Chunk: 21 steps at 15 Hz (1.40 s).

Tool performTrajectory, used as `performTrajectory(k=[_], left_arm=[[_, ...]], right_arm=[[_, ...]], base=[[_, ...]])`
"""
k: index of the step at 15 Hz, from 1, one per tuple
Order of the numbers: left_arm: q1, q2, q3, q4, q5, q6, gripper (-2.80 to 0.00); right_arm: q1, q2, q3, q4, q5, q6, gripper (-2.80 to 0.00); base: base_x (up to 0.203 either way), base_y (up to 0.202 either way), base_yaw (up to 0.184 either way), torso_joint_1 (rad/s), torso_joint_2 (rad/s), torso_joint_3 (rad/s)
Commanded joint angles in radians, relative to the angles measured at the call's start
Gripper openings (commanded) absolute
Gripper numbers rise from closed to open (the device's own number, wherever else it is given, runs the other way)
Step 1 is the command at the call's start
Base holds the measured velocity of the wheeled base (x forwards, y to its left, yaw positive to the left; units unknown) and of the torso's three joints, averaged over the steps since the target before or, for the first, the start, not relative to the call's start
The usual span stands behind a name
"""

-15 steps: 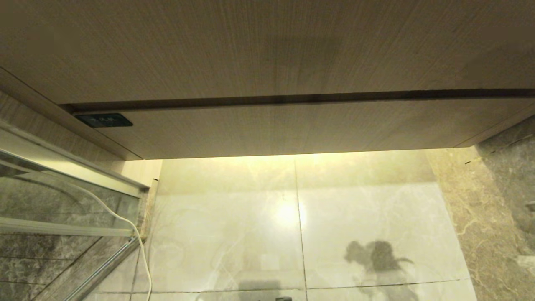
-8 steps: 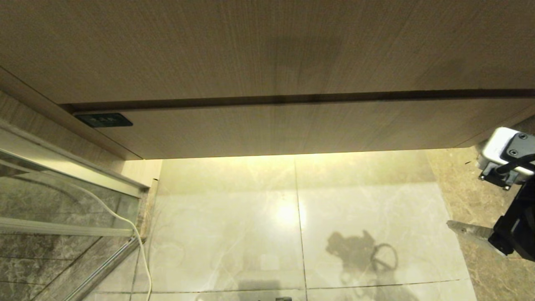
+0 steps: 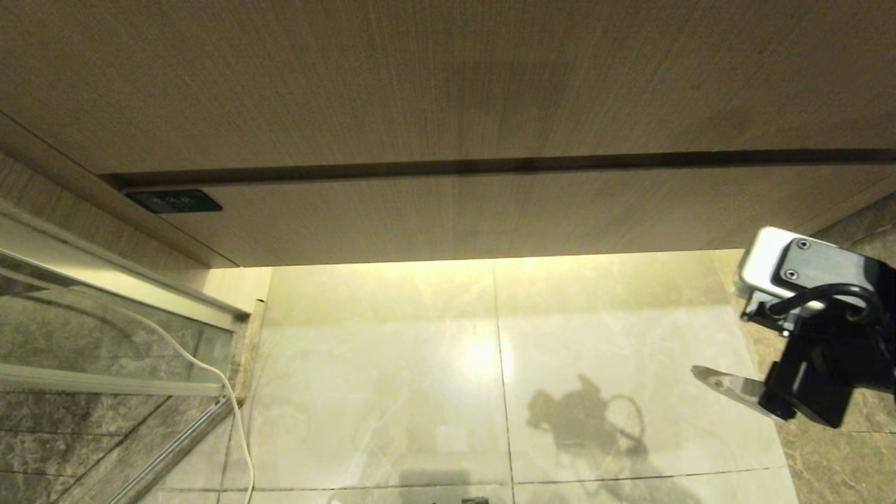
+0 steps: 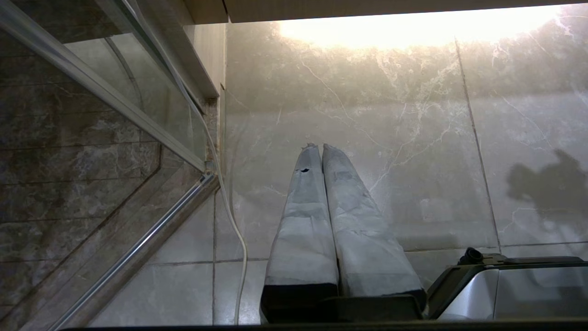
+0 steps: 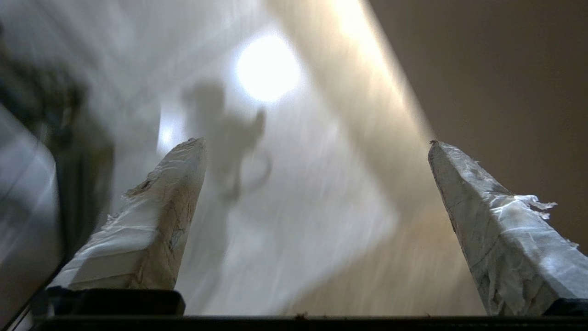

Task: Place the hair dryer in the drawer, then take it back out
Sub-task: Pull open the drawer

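Observation:
The hair dryer is out of view. Two shut light-brown wood-grain fronts fill the head view: a large upper front (image 3: 448, 77) and a narrower lower front (image 3: 490, 217), with a dark gap between them. I cannot tell which one is the drawer. My right gripper (image 3: 707, 378) hangs at the right edge over the floor, below the lower front. In the right wrist view the right gripper (image 5: 316, 142) is wide open with nothing between its fingers. My left gripper (image 4: 319, 147) is parked low over the floor tiles, shut and empty.
A glass shower partition (image 3: 105, 329) with a metal frame stands at the left, and a white cable (image 3: 224, 381) runs down beside it. Pale glossy floor tiles (image 3: 392, 392) lie under the cabinet, with darker marble (image 3: 826, 231) at the right. A small dark label (image 3: 173, 201) sits on the lower front.
My right arm has come into the head view from the right edge and moved leftward, fingers wide apart. Its shadow on the tiles has shifted left. The fronts have not moved.

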Motion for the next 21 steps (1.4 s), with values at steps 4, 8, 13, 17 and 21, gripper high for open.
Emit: performTrajectory(k=[4,8,13,17,21], left_arm=[[0.000,0.000,0.000,0.000,0.000,0.000,-2.80],[0.000,0.000,0.000,0.000,0.000,0.000,-2.80],[0.000,0.000,0.002,0.000,0.000,0.000,-2.80],[0.000,0.000,0.002,0.000,0.000,0.000,-2.80],[0.000,0.000,0.002,0.000,0.000,0.000,-2.80]], right_arm=[[-0.046,0.184,0.092,-0.688,0.407,-0.351,0.00],[-0.046,0.184,0.092,-0.688,0.408,-0.351,0.00],[-0.160,0.407,0.064,-1.038,0.456,-0.379,0.00],[-0.161,0.408,0.063,-1.041,0.458,-0.380,0.00],[-0.161,0.408,0.063,-1.041,0.458,-0.380,0.00]], base=[[0.000,0.000,0.000,0.000,0.00,0.000],[0.000,0.000,0.000,0.000,0.00,0.000],[0.000,0.000,0.000,0.000,0.00,0.000],[0.000,0.000,0.000,0.000,0.00,0.000],[0.000,0.000,0.000,0.000,0.00,0.000]])
